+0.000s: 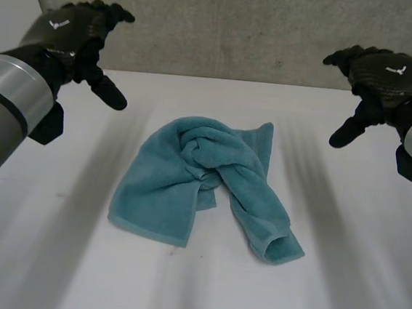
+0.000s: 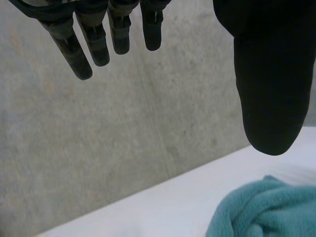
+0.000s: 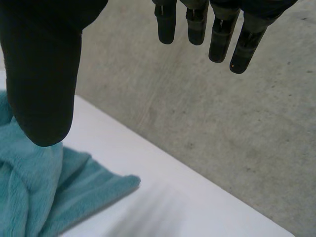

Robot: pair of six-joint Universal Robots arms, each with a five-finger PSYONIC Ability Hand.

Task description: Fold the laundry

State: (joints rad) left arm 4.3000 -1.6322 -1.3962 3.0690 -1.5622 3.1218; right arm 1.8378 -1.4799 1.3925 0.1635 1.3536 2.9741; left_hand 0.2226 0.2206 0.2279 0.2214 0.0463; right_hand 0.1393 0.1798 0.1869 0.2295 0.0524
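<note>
A teal towel (image 1: 207, 184) lies crumpled and twisted in the middle of the white table (image 1: 339, 284), one end rolled toward the front right. My left hand (image 1: 76, 29) hovers above the table's far left, open with fingers spread, clear of the cloth. My right hand (image 1: 385, 73) hovers at the far right, also open and empty. In the left wrist view the straight fingers (image 2: 98, 39) and thumb hang above the towel's edge (image 2: 261, 210). Below the right hand's thumb (image 3: 42, 84) in the right wrist view lies a towel corner (image 3: 74, 190).
A grey concrete-like wall (image 1: 240, 26) stands behind the table's far edge. Bare table surrounds the towel on every side.
</note>
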